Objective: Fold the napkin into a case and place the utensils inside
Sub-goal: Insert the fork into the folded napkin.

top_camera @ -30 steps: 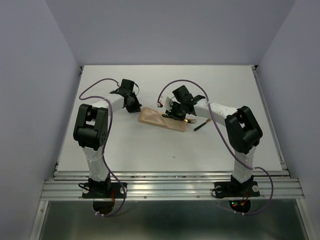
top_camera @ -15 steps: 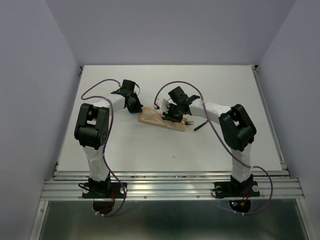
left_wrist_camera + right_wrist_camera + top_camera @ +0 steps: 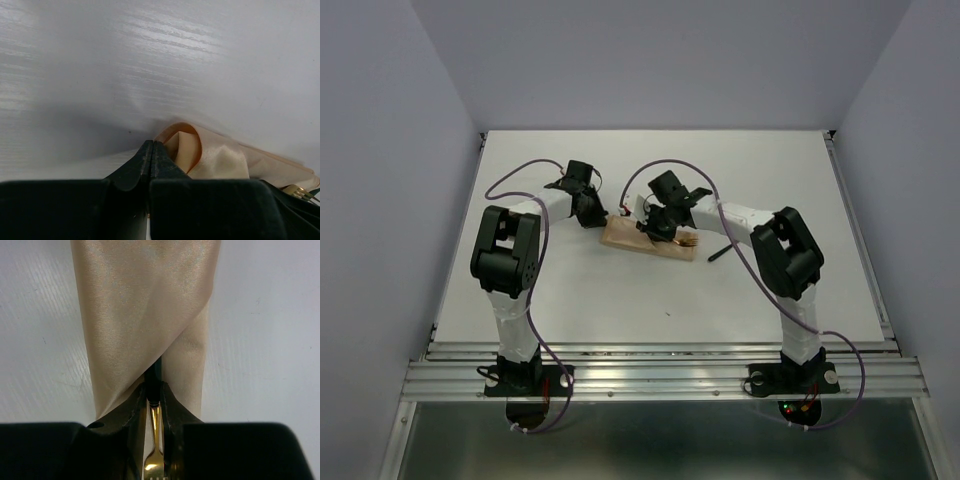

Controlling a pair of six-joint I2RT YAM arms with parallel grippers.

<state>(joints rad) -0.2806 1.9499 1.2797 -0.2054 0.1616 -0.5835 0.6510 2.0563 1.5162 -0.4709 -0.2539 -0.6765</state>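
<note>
the peach-orange case (image 3: 632, 240) lies flat near the middle of the white table (image 3: 620, 300), a narrow folded strip. at the case's left end, the left gripper (image 3: 151, 150) sits low on the tabletop with its jaws pressed together tip to tip, right against the cloth's curled-open mouth; whether a fold is pinched between them cannot be told. over the case's right half, the right gripper (image 3: 153, 392) has its jaws clamped tight on a fork (image 3: 155, 426), gripping the dark handle where it meets the gold neck. the handle runs under an overlapping flap of the case, with the tines pointing away from the cloth. a second dark-handled utensil (image 3: 718, 251) lies on the table just off the case's right end.
</note>
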